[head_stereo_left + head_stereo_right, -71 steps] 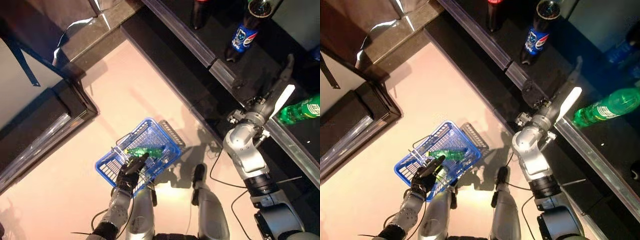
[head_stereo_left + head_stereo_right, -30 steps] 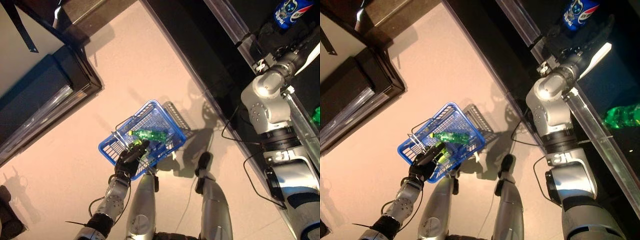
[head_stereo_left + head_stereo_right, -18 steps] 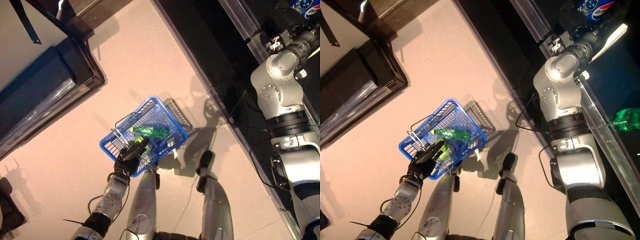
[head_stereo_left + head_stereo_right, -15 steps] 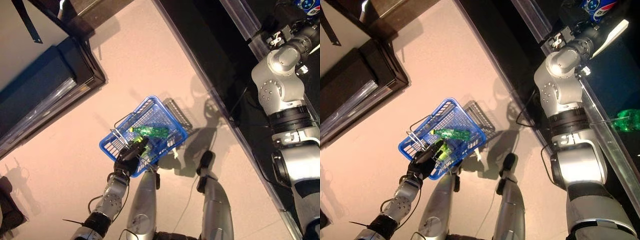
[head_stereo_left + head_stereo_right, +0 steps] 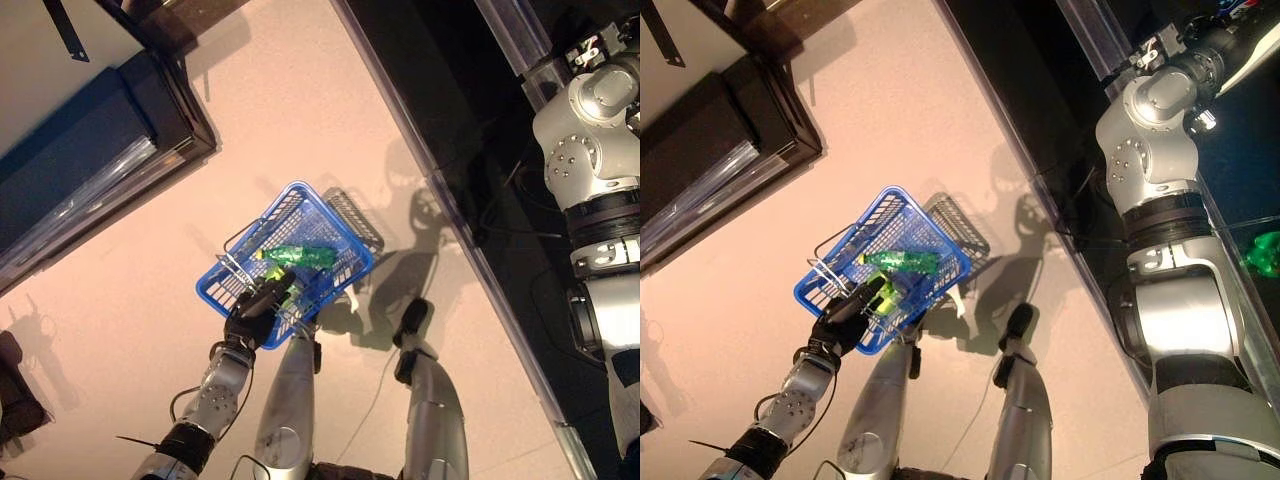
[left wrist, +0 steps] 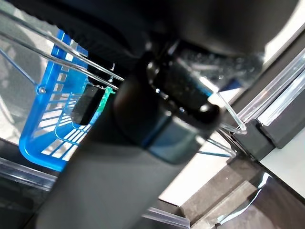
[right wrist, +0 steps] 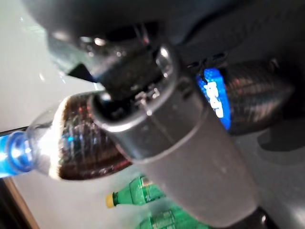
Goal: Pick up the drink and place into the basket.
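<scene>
The left hand [image 5: 252, 322] is curled round the handle of the blue basket [image 5: 340, 287], which already holds a green bottle [image 5: 293, 257]. The right hand [image 7: 190, 143] is still open round a cola bottle [image 7: 76, 138] on the shelf. Closing that hand comes next, I'd say.

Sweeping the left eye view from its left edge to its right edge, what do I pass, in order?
Dark cabinet → left hand on the wire handle → blue basket holding the green bottle → dark shelf edge → right arm, whose hand is out of this view.
</scene>
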{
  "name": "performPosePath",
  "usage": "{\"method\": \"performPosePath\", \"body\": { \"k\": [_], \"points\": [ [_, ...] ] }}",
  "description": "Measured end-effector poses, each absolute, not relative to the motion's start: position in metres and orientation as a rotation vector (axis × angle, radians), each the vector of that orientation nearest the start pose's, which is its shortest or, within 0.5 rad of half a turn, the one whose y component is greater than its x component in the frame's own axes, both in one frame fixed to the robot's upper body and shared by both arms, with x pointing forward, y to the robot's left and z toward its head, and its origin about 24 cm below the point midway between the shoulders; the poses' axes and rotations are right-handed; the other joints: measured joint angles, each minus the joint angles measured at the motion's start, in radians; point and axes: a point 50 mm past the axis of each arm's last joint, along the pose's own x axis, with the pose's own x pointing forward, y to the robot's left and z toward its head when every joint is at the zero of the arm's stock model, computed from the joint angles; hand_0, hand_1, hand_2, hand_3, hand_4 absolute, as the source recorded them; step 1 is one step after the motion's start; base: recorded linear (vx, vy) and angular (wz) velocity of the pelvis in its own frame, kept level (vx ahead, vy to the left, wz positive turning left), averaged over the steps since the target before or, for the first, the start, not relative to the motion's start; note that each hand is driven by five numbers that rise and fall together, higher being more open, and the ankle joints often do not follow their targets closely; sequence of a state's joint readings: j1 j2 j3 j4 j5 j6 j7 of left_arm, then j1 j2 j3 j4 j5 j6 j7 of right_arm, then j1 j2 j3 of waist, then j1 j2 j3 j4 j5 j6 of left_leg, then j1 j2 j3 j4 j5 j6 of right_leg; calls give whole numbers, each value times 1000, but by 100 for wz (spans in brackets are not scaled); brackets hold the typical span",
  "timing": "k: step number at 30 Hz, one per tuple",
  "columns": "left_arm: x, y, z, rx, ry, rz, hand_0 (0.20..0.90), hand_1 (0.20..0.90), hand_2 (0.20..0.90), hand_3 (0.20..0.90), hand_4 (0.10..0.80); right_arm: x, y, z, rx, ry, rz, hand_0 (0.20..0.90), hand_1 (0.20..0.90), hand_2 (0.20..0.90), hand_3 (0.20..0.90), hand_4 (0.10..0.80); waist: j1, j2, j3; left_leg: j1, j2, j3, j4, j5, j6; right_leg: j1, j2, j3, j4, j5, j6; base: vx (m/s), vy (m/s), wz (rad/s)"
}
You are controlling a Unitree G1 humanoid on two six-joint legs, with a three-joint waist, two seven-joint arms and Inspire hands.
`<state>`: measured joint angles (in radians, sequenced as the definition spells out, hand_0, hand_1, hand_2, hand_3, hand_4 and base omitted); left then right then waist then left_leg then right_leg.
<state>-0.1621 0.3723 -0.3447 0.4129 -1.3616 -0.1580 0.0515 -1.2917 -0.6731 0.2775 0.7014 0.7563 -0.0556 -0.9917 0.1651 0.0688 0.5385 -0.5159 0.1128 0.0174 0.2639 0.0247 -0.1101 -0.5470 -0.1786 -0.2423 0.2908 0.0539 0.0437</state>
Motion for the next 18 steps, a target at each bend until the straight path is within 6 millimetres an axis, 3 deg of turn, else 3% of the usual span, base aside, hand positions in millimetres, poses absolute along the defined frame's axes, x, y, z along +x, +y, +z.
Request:
{"method": "performPosePath", "body": {
  "k": [9, 18],
  "points": [
    [267, 185, -12, -875, 290, 98, 300, 300, 300, 200, 100, 374, -266, 344, 251, -465, -999, 300, 300, 300, 200, 100, 4, -2, 1, -11, -8, -6, 2, 2, 0, -13, -6, 1, 4, 3, 2, 4, -9, 1],
    [266, 189, -13, -867, 301, 92, 300, 300, 300, 200, 100, 374, -266, 343, 232, -460, -999, 300, 300, 300, 200, 100, 6, -2, 1, -13, -9, -7, 1, 2, 0, -14, -6, 0, 4, 3, 2, -2, -12, 0]
  ]
}}
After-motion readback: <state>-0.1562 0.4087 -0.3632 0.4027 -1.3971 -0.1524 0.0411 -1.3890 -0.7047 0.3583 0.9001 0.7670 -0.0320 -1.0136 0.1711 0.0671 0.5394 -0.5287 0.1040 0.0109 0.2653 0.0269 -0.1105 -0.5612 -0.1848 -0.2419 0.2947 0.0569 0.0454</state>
